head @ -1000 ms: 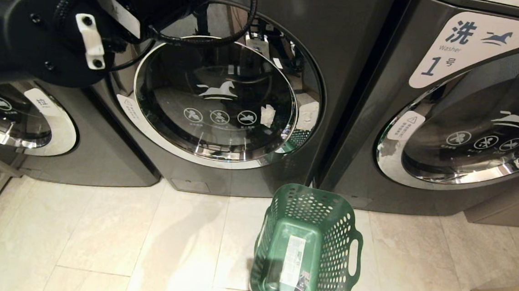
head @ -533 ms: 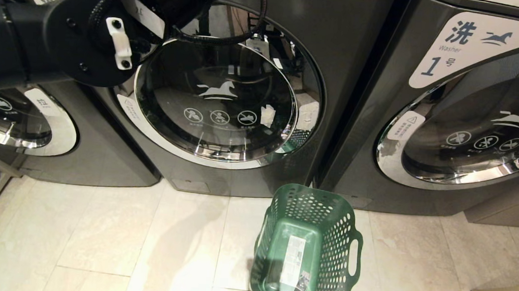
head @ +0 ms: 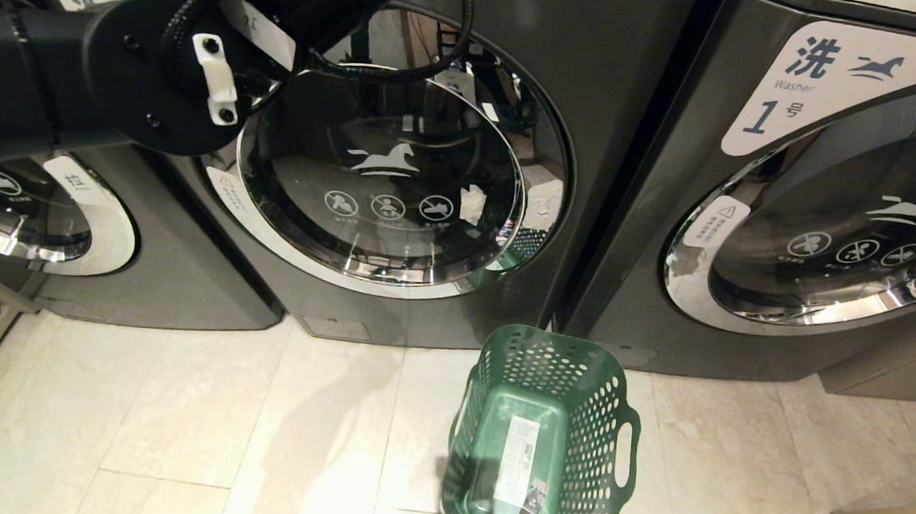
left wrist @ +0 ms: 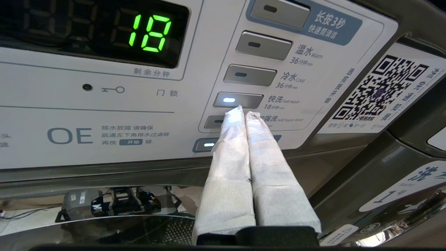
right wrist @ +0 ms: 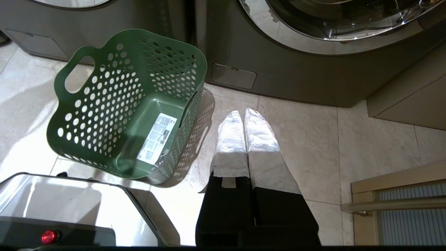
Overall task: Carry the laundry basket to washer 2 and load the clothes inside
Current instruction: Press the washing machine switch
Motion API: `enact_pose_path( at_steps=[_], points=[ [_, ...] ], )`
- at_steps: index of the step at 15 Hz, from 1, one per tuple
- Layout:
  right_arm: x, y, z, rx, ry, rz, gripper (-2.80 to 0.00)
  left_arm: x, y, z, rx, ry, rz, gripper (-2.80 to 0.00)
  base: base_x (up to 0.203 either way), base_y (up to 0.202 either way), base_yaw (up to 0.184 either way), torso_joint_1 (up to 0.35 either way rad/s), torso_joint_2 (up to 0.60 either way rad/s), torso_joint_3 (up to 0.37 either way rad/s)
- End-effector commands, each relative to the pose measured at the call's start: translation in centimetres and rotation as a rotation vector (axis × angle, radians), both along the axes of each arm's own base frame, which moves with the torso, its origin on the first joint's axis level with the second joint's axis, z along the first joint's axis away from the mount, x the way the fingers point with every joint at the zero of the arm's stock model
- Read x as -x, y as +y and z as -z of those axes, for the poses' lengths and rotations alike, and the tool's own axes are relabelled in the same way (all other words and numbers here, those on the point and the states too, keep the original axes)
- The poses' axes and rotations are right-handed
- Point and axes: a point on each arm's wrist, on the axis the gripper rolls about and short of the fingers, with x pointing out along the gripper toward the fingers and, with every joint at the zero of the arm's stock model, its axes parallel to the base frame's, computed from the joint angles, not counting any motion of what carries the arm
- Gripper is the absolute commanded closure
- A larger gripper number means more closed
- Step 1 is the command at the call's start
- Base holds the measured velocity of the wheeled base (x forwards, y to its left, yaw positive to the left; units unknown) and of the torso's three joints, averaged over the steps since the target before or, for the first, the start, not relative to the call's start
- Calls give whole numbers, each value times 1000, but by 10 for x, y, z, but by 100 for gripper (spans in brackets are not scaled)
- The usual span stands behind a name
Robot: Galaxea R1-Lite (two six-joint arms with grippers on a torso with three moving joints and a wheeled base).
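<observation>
The laundry basket [head: 546, 444] sits on the pale tiled floor [head: 173, 414] right in front of the seam between the two grey front-loaders. It's dark green moulded plastic, rounded-rectangle shape, walls peppered with round holes and a slot handle cut into each long side. It stands upright with its mouth open to the ceiling, long axis running from the machines out toward the robot. Inside there's only the smooth bottom with a white sticker [head: 518, 463] lying along that same axis.

Behind the basket and a bit to its left is the middle washer [head: 400, 164], dark brushed-grey body with a chrome-rimmed round glass door, shut, a white horse logo on the glass. I think this is washer 2, but the black arm covers its label in the head view. Behind the basket to the right is the machine labelled 1 [head: 825, 81].

The left pincer [left wrist: 240, 113] is up at the middle washer's white control panel [left wrist: 104, 115], its two white-wrapped fingers pressed together with nothing between them, tips just below a lit grey button [left wrist: 238, 100]; the display [left wrist: 150, 33] shows green digits.

The right pincer [right wrist: 242, 116] hangs low over the floor just beside the basket, also squeezed together with nothing in it.
</observation>
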Motion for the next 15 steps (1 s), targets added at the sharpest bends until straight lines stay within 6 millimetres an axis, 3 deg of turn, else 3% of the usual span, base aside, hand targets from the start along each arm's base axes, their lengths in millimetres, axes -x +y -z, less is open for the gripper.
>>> enact_pose_path(
  at_steps=[1,8,15],
  points=[
    [0,0,0,1,2,0,0,7,2,-6,16,-12,-2,0,0,0,0,0,0,0],
    [0,0,0,-5,2,0,0,46,-2,-4,10,35,53,0,0,0,0,0,0,0],
    [0,0,0,-14,-1,5,0,29,-34,25,-57,83,164,0,0,0,0,0,0,0]
  ],
)
